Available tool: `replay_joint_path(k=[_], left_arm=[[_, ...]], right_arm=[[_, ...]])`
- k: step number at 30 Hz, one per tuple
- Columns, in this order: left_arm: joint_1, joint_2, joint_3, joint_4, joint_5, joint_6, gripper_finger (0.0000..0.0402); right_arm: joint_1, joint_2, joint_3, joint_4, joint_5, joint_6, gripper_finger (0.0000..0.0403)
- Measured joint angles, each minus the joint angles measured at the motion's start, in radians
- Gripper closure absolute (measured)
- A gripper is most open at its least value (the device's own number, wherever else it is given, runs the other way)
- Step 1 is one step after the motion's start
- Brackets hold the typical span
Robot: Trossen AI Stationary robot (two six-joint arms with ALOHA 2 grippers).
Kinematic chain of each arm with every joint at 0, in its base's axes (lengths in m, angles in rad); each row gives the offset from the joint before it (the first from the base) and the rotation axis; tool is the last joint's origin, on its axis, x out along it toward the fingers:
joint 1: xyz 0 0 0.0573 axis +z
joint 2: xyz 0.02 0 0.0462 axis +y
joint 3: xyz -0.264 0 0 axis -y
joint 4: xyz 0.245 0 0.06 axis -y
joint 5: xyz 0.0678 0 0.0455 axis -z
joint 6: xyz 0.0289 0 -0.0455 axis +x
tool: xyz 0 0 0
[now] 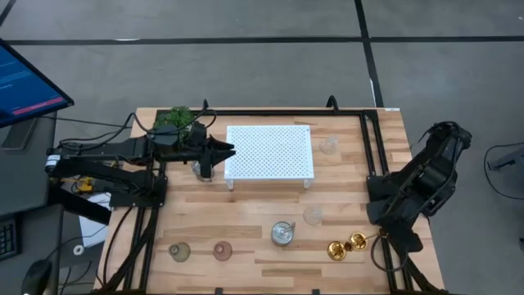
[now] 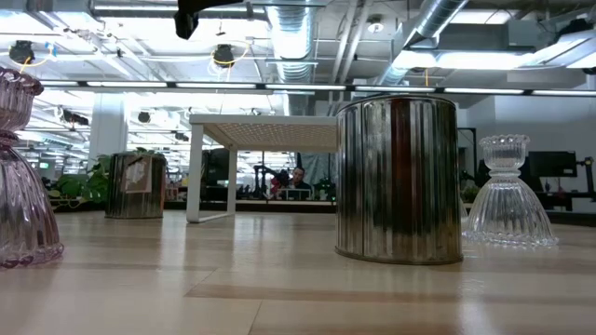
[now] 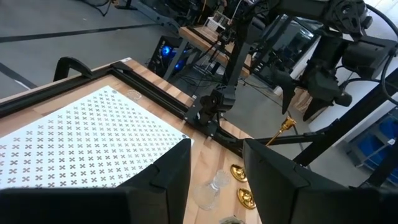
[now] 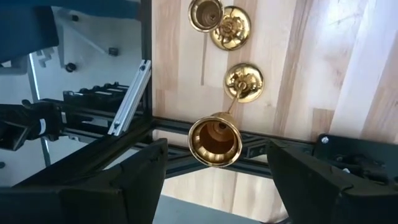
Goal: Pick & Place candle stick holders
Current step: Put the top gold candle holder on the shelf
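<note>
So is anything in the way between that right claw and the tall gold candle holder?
Nothing visible. The right gripper hangs directly above the tall gold holder, jaws open to either side of its cup, with only air between.

I see even, bright overhead light on the wooden table (image 1: 246, 213), with only soft shadows under the white stand (image 1: 269, 152). At table height, ceiling strip lights flare and streak down the metal cup (image 2: 399, 177). The nearest tabletop blurs. Gold holders (image 4: 214, 140) glint; my left wrist's fingers (image 3: 168, 180) read soft.
</note>
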Motion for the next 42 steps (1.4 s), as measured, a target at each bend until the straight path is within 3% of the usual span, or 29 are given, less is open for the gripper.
replay_joint_path(k=[13, 26, 37, 42], left_arm=[[0.000, 0.000, 0.000, 0.001, 0.035, -0.029, 0.0256], [0.000, 0.000, 0.000, 0.007, 0.035, -0.031, 0.0256], [0.000, 0.000, 0.000, 0.008, 0.035, -0.031, 0.0256], [0.000, 0.000, 0.000, 0.012, 0.035, -0.038, 0.0256]], right_arm=[[0.038, 0.016, -0.017, -0.001, 0.068, 0.048, 0.0137], [0.089, 0.008, -0.062, 0.008, 0.055, 0.140, 0.0137], [0.111, 0.015, -0.079, 0.047, 0.161, 0.176, 0.0137], [0.111, 0.015, -0.113, 0.051, 0.155, 0.177, 0.0137]])
